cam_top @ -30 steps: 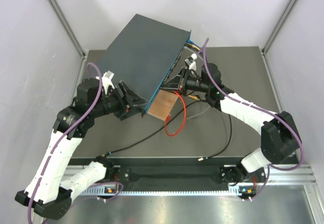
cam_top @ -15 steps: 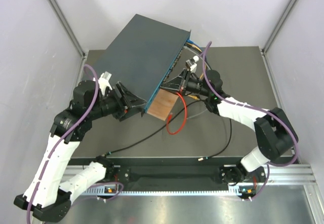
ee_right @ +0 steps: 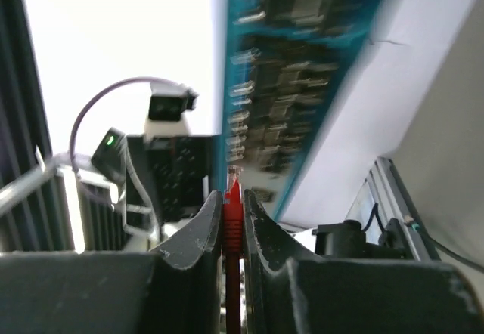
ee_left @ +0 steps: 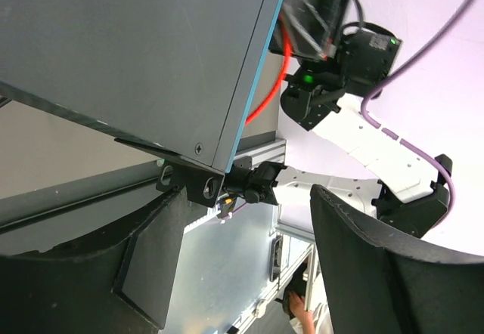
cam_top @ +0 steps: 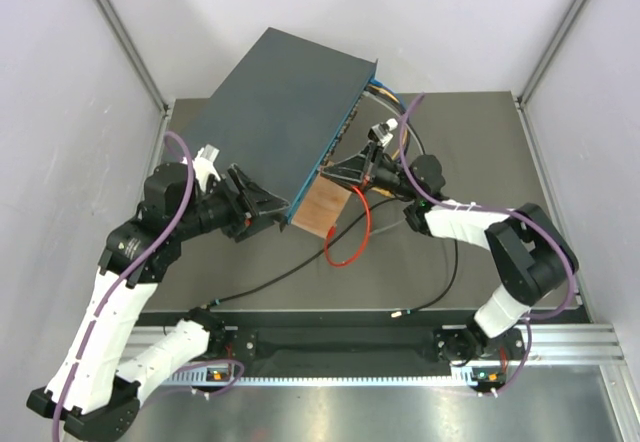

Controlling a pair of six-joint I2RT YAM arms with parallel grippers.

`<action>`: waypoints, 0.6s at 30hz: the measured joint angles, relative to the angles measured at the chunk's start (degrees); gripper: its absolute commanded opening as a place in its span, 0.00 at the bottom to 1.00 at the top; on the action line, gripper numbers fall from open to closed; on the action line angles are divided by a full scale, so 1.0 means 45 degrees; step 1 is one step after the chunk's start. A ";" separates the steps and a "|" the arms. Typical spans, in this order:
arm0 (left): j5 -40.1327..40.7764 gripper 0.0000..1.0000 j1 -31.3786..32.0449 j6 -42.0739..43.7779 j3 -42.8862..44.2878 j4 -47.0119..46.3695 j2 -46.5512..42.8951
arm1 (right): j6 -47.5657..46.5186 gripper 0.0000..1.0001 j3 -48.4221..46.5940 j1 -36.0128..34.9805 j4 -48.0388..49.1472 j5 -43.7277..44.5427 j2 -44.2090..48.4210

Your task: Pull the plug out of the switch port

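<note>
My right claw [ee_right: 233, 196] pinches the red plug [ee_right: 232, 177] at the port face of the switch [cam_top: 285, 102], which stands tilted over the worktop's far left. Blur hides whether the plug is seated. My left claw [cam_top: 262, 202] is spread about the switch's near corner. A skewed tug could jam the plug and drag the unclamped switch. No containers here.
</note>
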State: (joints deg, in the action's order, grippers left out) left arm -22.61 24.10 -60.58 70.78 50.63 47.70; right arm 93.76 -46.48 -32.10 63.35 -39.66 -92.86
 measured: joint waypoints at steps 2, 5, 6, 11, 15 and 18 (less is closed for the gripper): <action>0.0010 0.71 0.0000 -0.0044 -0.0053 -0.0024 -0.0024 | 0.0204 0.00 0.0000 0.0000 0.0821 -0.0238 0.0015; 0.0005 0.71 0.0000 -0.0097 -0.0078 -0.0068 -0.0044 | 0.0083 0.00 0.0228 0.0063 0.1438 -0.0457 0.0214; 0.0010 0.71 0.0000 -0.0102 -0.0078 -0.0092 -0.0039 | -0.0165 0.00 0.0573 0.0121 0.1360 -0.0520 0.0525; 0.0107 0.72 0.0000 -0.0063 -0.0073 -0.0102 -0.0044 | -0.3759 0.00 0.1622 0.0874 -0.4823 -0.0733 0.4575; 0.0131 0.71 0.0000 0.0189 -0.0010 -0.0068 -0.0039 | -0.7543 0.00 -0.0282 0.1598 -1.1978 -0.0583 0.7548; 0.0165 0.71 0.0000 0.0505 0.0398 0.0136 -0.0034 | -1.0103 0.00 -0.3342 0.2288 -1.7063 0.0593 0.7713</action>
State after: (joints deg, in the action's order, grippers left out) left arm -21.87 24.10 -58.30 72.58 51.24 47.55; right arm 48.29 -61.52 -21.80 -13.43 -36.99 -58.15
